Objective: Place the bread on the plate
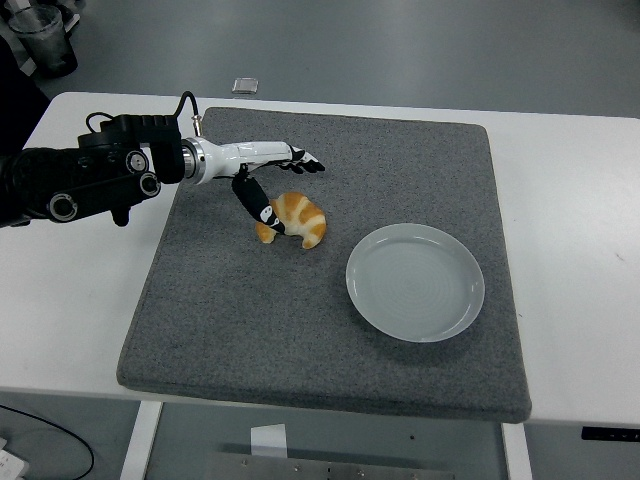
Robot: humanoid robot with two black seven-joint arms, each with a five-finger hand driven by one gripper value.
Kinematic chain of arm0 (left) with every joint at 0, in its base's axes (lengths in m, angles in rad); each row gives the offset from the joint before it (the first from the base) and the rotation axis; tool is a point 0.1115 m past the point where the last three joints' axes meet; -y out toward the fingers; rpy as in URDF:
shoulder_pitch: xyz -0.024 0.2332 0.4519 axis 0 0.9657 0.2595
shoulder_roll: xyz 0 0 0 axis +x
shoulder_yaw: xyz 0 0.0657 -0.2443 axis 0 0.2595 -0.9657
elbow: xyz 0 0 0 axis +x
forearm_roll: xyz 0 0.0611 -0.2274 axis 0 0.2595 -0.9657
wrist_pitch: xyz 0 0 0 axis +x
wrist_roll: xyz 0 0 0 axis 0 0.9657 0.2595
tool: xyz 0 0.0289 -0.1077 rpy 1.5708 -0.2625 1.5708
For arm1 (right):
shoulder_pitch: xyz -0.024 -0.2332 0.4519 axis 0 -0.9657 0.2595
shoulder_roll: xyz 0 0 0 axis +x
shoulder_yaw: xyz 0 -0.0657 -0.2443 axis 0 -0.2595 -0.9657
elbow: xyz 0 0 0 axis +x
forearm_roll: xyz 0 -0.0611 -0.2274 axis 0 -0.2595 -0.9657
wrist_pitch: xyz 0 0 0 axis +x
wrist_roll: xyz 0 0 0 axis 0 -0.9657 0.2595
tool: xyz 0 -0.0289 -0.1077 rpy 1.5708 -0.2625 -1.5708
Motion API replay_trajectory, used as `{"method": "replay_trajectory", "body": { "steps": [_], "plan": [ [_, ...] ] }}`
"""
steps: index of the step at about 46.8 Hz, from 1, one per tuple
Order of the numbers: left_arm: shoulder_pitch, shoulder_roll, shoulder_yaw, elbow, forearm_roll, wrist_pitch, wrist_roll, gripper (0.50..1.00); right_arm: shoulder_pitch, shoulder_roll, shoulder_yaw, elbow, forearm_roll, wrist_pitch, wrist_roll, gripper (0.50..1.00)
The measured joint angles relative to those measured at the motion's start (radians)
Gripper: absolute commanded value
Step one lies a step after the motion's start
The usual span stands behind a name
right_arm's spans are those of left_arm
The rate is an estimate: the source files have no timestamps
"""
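Grey felt-like mat covers most of the white table, and on it lie one bread roll and one plate. One robot hand is in view, the left hand, reaching in from the left edge on its black arm. The bread is a single croissant-shaped piece, golden orange with paler cream stripes across its curved back, lying left of the mat's middle. The plate is round, pale grey-green, with faint rings inside, and it sits apart from the bread to the right and a little nearer the table's front edge. The hand hovers over the bread with its fingers stretched out flat and spread wide, holding nothing; the thumb points down and its tip is above the bread's left side.
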Motion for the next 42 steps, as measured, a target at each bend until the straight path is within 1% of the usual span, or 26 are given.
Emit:
{"method": "replay_trajectory", "body": {
  "steps": [12, 18, 21, 42],
  "plan": [
    [0.000, -0.015, 0.002, 0.015, 0.001, 0.003, 0.000, 1.000, 0.000, 0.000, 0.000, 0.000, -0.001, 0.000, 0.000, 0.932],
    [0.000, -0.051, 0.003, 0.033, 0.001, 0.004, 0.002, 1.000, 0.000, 0.000, 0.000, 0.000, -0.001, 0.000, 0.000, 0.932],
    [0.002, -0.057, 0.008, 0.038, 0.002, 0.004, 0.002, 1.000, 0.000, 0.000, 0.000, 0.000, -0.001, 0.000, 0.000, 0.932],
    [0.010, -0.062, 0.022, 0.061, 0.027, 0.007, 0.002, 1.000, 0.000, 0.000, 0.000, 0.000, 0.000, 0.000, 0.000, 0.932]
  ]
}}
